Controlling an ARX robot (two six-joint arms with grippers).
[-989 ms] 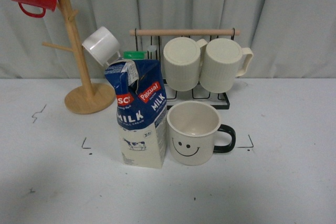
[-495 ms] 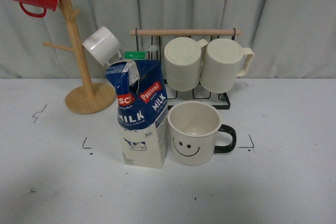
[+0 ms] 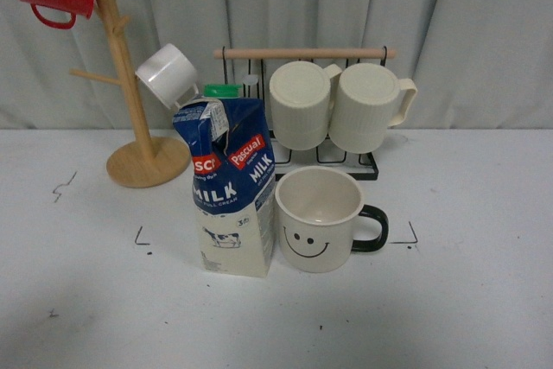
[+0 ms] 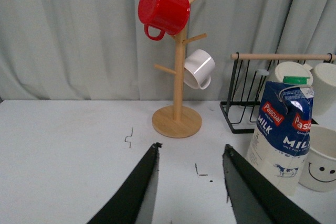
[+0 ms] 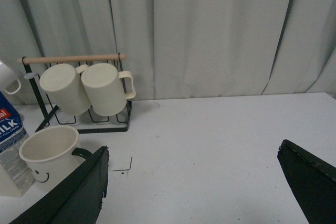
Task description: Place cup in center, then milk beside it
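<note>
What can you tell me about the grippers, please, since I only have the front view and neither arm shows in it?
Observer: The left gripper is open and empty, hanging over bare table short of the milk.
Operator: Thank you, and the right one?
Observer: The right gripper is open too, with wide-spread jaws holding nothing; the cup sits off to one side of it.
Operator: Is anything on the table beyond the cup's handle side?
Observer: In the right wrist view that stretch of table shows only white surface up to the curtain.
</note>
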